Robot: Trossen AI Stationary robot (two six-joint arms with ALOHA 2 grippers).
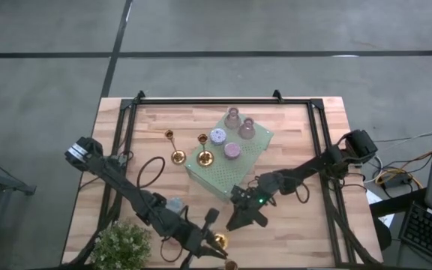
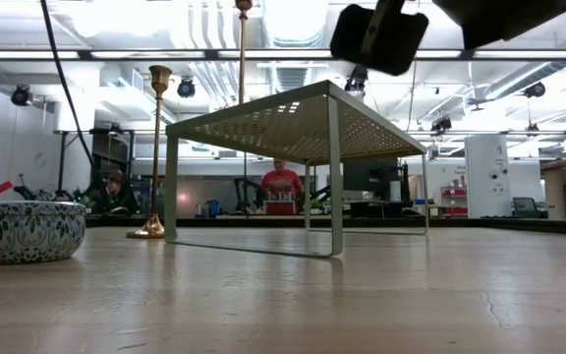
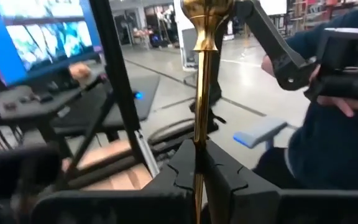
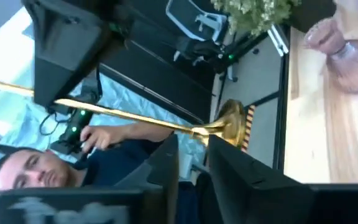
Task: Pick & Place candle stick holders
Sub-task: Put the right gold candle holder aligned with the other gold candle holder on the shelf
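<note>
A gold candlestick point(image 3: 199, 124) is at the near edge of the table, clamped by its thin stem between the fingers of the left gripper point(image 1: 214, 241). The right gripper point(image 1: 240, 217) is just beside it, its fingers a little apart, just short of the stem near the base. Two more gold candlesticks point(image 1: 177, 147) stand near the green dotted shelf point(image 1: 223, 171), which carries the small pastel holders point(image 1: 217, 136).

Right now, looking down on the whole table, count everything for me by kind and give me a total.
Gold candlesticks: 3
Small round holders on the shelf: 4
Patterned round bowl: 1
Pale-green dotted shelf: 1
Leafy green plant: 1
Pink glass holder on the table: 1
Total: 11
</note>
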